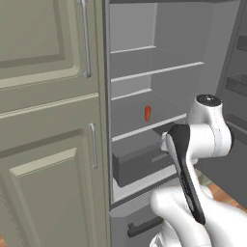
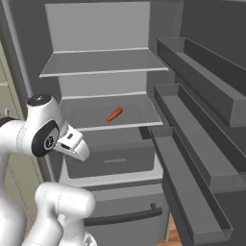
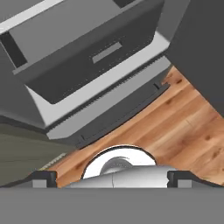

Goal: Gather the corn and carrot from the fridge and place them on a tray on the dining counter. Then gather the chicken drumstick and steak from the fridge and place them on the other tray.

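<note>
An orange carrot (image 1: 147, 113) lies alone on the fridge's middle shelf (image 1: 159, 123), toward the front; from the right it shows as the carrot (image 2: 114, 114) on that shelf (image 2: 120, 126). My arm is folded low in front of the open fridge, below the carrot's shelf and well short of it. In the hand view my gripper (image 3: 113, 179) is open, fingertips (image 3: 43, 177) wide apart with nothing between them, pointing down at the fridge's base and the floor. The corn, chicken drumstick, steak and trays are out of view.
A dark drawer (image 2: 110, 161) sits under the carrot's shelf, and below it a freezer front with a bar handle (image 2: 125, 216). The open fridge door's bins (image 2: 202, 158) run along the right. Tall cabinet doors (image 1: 48, 144) stand to the left. Wooden floor (image 3: 179, 118) lies below.
</note>
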